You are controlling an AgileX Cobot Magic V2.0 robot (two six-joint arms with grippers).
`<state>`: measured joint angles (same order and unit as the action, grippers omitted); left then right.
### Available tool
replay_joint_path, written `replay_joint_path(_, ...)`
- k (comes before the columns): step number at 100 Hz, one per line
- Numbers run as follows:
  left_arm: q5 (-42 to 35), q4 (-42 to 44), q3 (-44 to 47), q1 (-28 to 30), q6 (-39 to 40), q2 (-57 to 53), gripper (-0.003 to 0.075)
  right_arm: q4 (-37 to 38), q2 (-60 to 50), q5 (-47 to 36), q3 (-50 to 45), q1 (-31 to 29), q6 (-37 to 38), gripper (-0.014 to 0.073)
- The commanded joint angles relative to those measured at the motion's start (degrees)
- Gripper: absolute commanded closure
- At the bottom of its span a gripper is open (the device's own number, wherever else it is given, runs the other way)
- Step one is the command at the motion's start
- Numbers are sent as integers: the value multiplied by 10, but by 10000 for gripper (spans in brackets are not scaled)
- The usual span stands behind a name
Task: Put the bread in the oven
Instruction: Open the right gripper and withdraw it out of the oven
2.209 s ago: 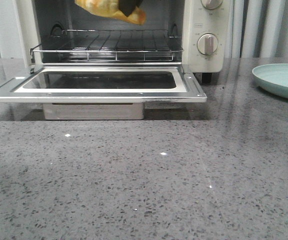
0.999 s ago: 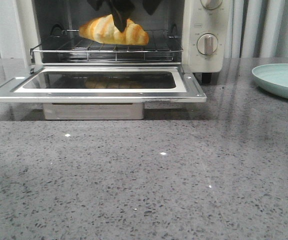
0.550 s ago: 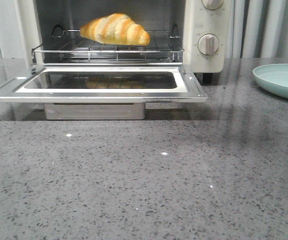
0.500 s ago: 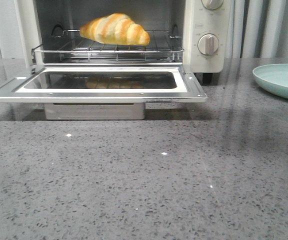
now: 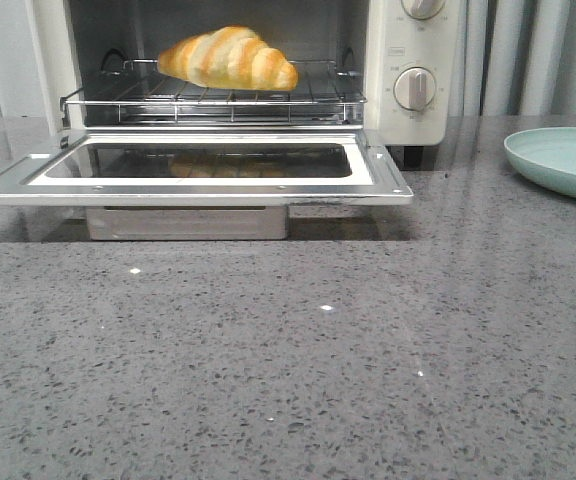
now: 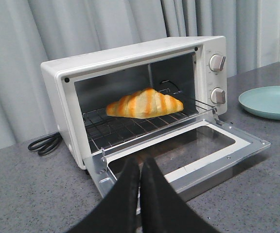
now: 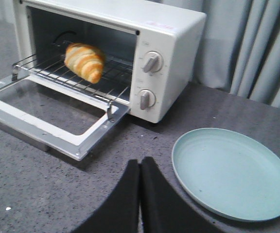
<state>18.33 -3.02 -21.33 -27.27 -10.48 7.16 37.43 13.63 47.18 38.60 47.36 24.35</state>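
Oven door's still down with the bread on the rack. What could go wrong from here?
1. The glass-windowed door of the cream-white toaster oven lies flat open; an arm sweeping low could snag its edge.
2. The golden-orange striped croissant roll rests loose on the wire rack; a hard door close might jolt it.
3. The pale green plate sits close to the shut right gripper; a careless move may nudge it.
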Motion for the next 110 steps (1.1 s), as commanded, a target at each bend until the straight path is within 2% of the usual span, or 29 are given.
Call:
replay_joint_path(1,-51,-9,-15,0,6,6,742,48,-22,-36,6,-4,11,646)
replay_joint_path(24,-52,-9,-15,0,6,6,741,48,-30,-62,6,-4,11,646)
replay_joint_path(98,-50,-9,-8,1,6,6,742,48,-30,-60,6,-4,11,646)
replay_joint_path(110,-100,21,30,23,-25,-2,742,48,-30,-57,6,-4,11,646)
